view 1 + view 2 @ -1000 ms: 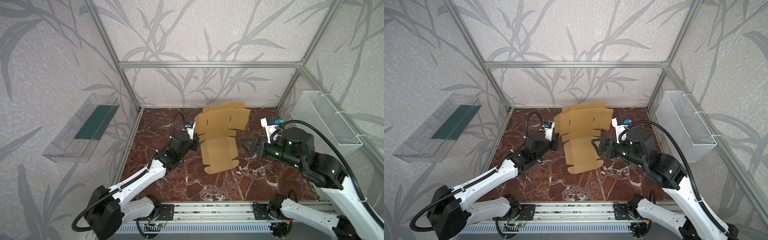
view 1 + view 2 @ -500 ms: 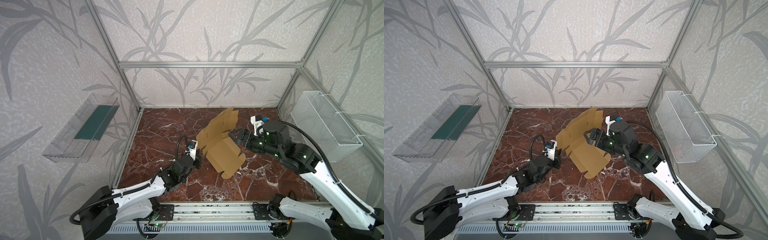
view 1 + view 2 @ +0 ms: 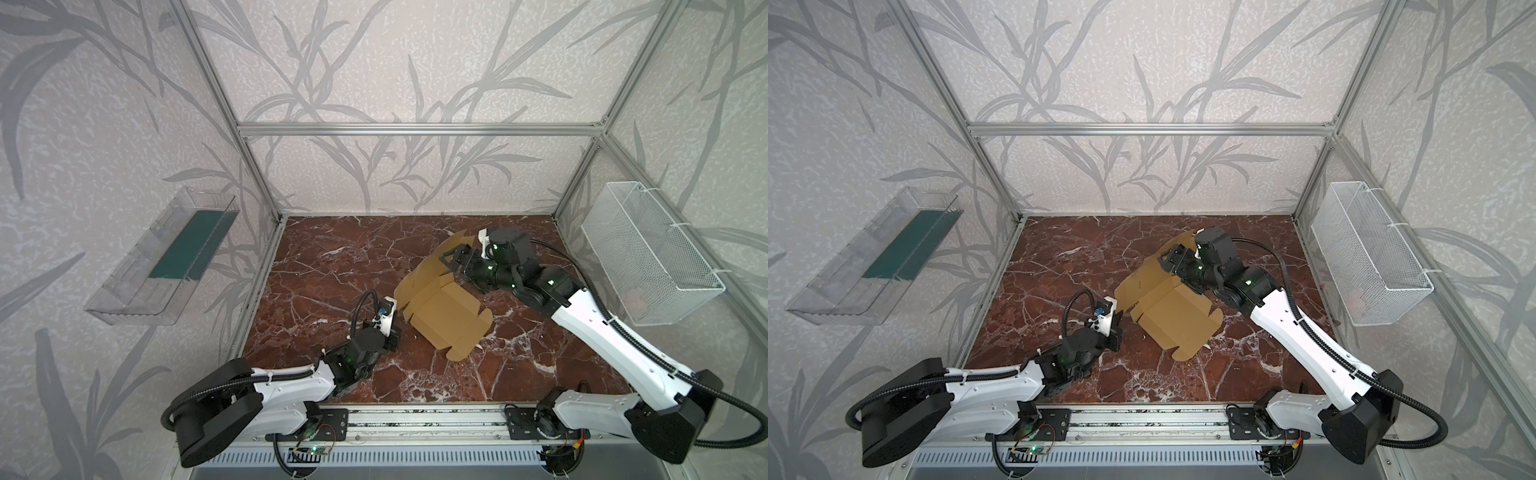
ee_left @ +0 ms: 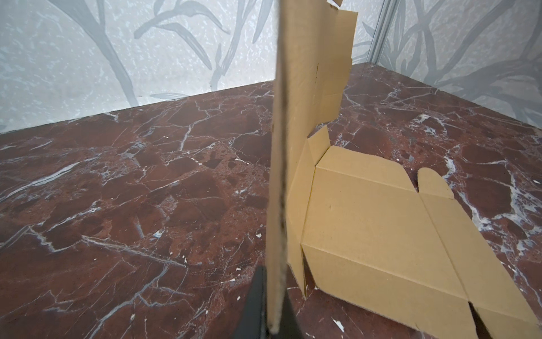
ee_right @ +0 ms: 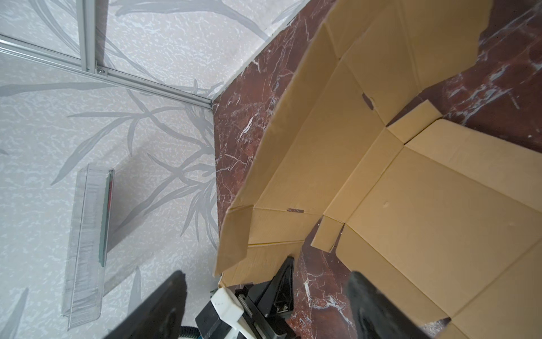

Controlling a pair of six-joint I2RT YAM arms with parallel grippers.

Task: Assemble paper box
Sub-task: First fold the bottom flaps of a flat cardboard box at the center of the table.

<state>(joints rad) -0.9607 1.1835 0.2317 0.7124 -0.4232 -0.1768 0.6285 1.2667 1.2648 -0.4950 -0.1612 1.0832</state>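
Observation:
The paper box [image 3: 451,318] [image 3: 1177,320] is a tan die-cut cardboard sheet. Its main panel lies flat on the red marble floor, and one long panel stands up along the left and far side. My left gripper [image 3: 394,334] [image 3: 1116,328] is low at the sheet's near-left corner, shut on the edge of the standing flap [image 4: 278,176]. In the left wrist view that edge runs straight up between the left gripper [image 4: 275,308] fingers. My right gripper [image 3: 454,258] [image 3: 1170,261] hovers open by the top of the raised panel. The right gripper [image 5: 267,274] has nothing between its fingers; beyond it lies the paper box [image 5: 425,205].
A clear plastic tray [image 3: 166,266] hangs on the left wall and a white wire-mesh basket [image 3: 648,257] on the right wall. Aluminium frame posts stand at the back corners. The arms' base rail [image 3: 415,419] runs along the front edge.
My left arm has pulled back toward the front with the flap, turning the sheet and dragging it nearer. My right gripper has swung from the sheet's right side to the raised panel's top.

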